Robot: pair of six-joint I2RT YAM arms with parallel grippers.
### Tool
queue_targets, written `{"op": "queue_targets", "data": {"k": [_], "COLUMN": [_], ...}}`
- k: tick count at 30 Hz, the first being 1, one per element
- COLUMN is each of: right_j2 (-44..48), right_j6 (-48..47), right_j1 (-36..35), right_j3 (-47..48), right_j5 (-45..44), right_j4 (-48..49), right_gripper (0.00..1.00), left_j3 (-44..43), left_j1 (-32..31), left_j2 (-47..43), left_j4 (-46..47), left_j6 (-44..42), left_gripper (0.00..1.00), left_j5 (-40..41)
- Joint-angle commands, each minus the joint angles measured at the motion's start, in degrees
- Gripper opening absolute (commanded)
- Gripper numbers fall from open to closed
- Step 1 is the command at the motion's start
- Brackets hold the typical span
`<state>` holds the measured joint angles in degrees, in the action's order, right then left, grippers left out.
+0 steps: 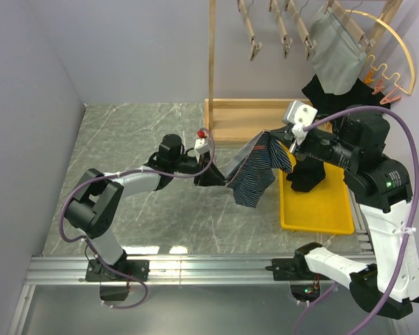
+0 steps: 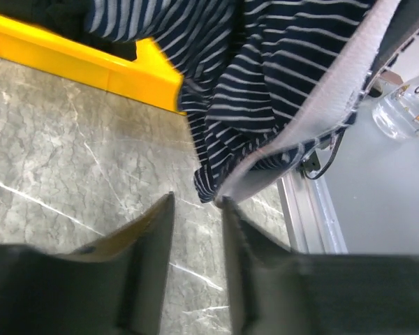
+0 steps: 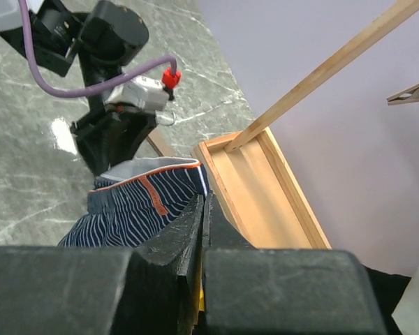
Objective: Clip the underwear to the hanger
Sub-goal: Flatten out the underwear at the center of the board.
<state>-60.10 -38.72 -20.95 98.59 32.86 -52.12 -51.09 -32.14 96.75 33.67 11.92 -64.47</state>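
The navy striped underwear (image 1: 258, 171) with a grey waistband hangs stretched between both grippers above the table. My right gripper (image 1: 288, 145) is shut on its right waistband corner; in the right wrist view the jaws (image 3: 204, 199) are pressed together on the cloth (image 3: 140, 209). My left gripper (image 1: 220, 178) is at the left end of the waistband. In the left wrist view its jaws (image 2: 197, 199) stand apart with bare table between them, and the waistband end (image 2: 227, 195) touches the right fingertip. The hanger's wooden clips (image 1: 254, 49) hang at the top, above the underwear.
A yellow tray (image 1: 328, 209) with black garments (image 1: 307, 178) sits under the right gripper. The wooden rack base (image 1: 244, 118) and pole (image 1: 211, 63) stand behind. A grey garment (image 1: 335, 52) is clipped at top right, beside a curved wooden hanger (image 1: 398, 63).
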Motion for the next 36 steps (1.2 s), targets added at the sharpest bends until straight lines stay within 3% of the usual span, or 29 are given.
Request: {"op": "queue_targets", "data": {"k": [1, 4, 5, 8, 10, 12, 13, 14, 15, 18, 27, 36], "right_j2": [0.9, 1.1, 1.4, 3.5, 5.2, 7.5, 8.0, 7.8, 7.5, 6.8, 6.5, 4.6], "right_j6": [2.9, 4.7, 4.4, 3.2, 2.7, 2.4, 2.9, 3.0, 3.3, 3.4, 2.8, 5.1], "right_j1": [0.3, 0.3, 0.2, 0.3, 0.3, 0.3, 0.4, 0.4, 0.4, 0.3, 0.4, 0.4], "right_j3": [0.9, -0.1, -0.9, -6.7, -11.6, -14.5, -14.6, -14.4, -13.4, -11.9, -8.2, -4.1], "right_j5": [0.8, -1.2, -4.2, -8.9, -10.5, -7.8, -6.9, -6.3, -5.5, -4.0, -2.1, -0.3], "right_j4": [5.4, 7.7, 7.9, 9.4, 12.0, 13.7, 14.0, 13.8, 13.4, 13.1, 12.0, 11.6], "right_gripper": [0.0, 0.0, 0.0, 0.0, 0.0, 0.0, 0.0, 0.0, 0.0, 0.0, 0.0, 0.0], "left_j3": [-3.8, -7.3, -10.9, -12.3, -10.8, -8.7, -7.2, -6.3, -5.3, -2.5, -5.3, 1.0], "left_j1": [-1.2, -1.3, -1.2, 1.9, 6.2, 8.7, 8.8, 8.8, 8.8, 7.6, 4.5, 1.6], "left_j2": [-0.2, 0.3, -0.1, -4.4, -8.7, -12.1, -13.0, -14.4, -14.9, -14.4, -5.2, -6.5], "left_j4": [-4.6, -16.7, -21.3, -31.6, -33.5, -36.7, -37.2, -36.4, -34.5, -24.8, -13.0, -2.6], "left_j6": [-2.1, -3.2, -6.5, -10.5, -10.7, -13.9, -14.5, -13.9, -12.7, -3.7, 7.3, 13.0], "left_gripper": [0.24, 0.0, 0.0, 0.0, 0.0, 0.0, 0.03, 0.14, 0.39, 0.63, 0.66, 0.67], "left_j5": [3.7, 9.4, 15.8, 22.1, 21.1, 14.7, 13.0, 11.9, 9.5, 9.2, 10.6, 5.1]}}
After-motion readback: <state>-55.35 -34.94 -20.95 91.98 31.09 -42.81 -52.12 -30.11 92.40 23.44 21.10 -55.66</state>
